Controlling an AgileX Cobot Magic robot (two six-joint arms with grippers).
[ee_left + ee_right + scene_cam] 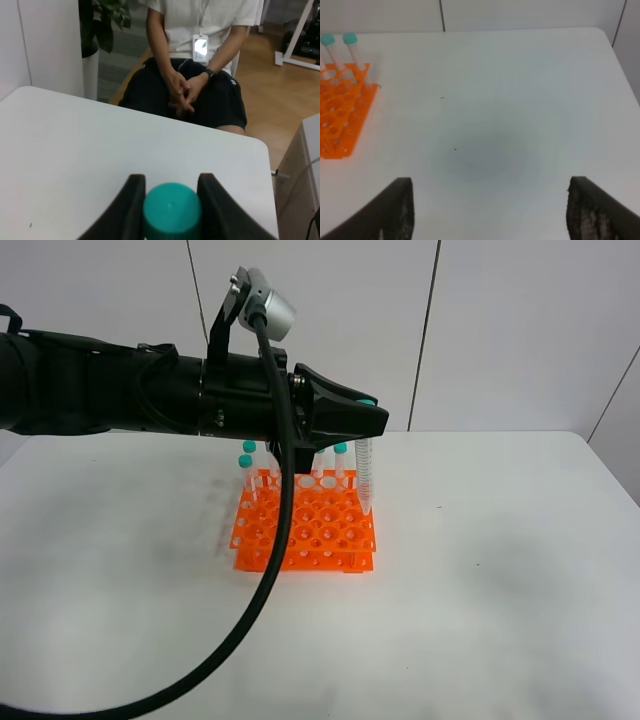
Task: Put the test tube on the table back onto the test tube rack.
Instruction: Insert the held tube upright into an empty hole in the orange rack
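My left gripper is shut on the teal cap of the test tube and holds it upright. The tube's pointed tip hangs at the top plate of the orange test tube rack, at the rack's right rear corner. I cannot tell whether the tip is inside a hole. In the left wrist view the cap sits between the two black fingers. Several other capped tubes stand in the rack's back row. My right gripper is open and empty above the white table, with the rack off to one side.
The left arm and its thick black cable pass over the rack's left part. A person sits just beyond the table's right edge, beside a potted plant. White wall panels stand behind the table.
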